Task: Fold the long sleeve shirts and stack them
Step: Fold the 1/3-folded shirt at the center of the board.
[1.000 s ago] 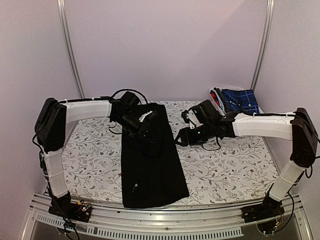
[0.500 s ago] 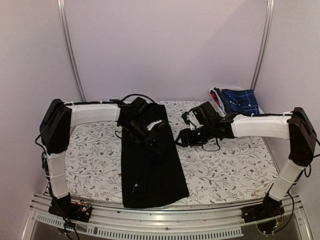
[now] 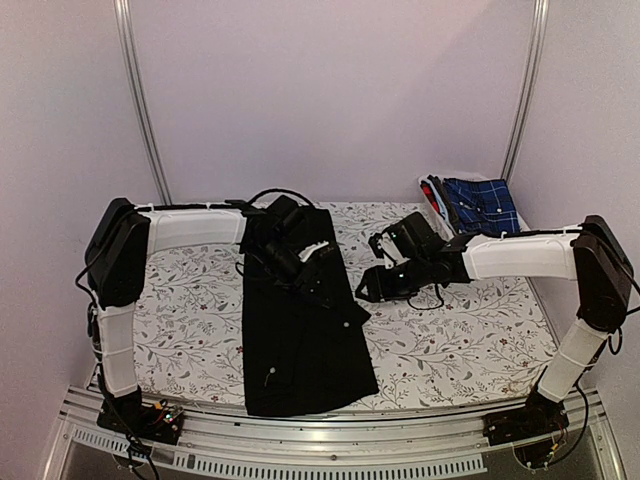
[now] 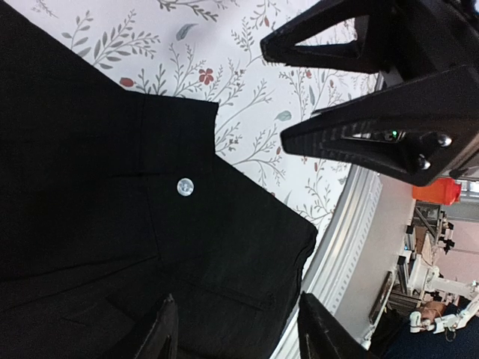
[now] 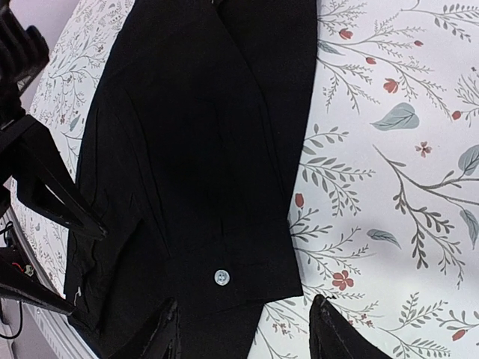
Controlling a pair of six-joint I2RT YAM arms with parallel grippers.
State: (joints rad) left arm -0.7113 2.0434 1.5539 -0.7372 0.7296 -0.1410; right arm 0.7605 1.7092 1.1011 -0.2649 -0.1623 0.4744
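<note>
While both arms reach in over the middle of the bench [image 3: 470, 340], a black shirt [image 3: 300, 345] lies flat on its flowered cover. It is folded into a long strip running from the far edge to the near edge, left of centre. A small pale button [image 3: 270, 377] shows near the strip's near end.

The left end effector [image 3: 322, 285] hangs over the strip's upper right part with its jaws spread. In its wrist view both fingers [image 4: 166, 336] stand apart above the cloth and pinch nothing. I cannot tell whether they touch the cloth.

The right end effector [image 3: 368, 288] sits just beside the shirt's right edge, also spread and holding nothing. Its wrist view looks down on a sleeve folded along that edge. The cuff [image 5: 247, 265], with its own pale button, lies flat between the fingers [image 5: 323, 329]. From the left wrist view, the right end effector's black fingers stand apart over the bare flowered cover, just past the cuff.

At the far right corner, well apart from the shirt, a basket [image 3: 455, 178] holds blue checked cloth [image 3: 482, 200].
</note>
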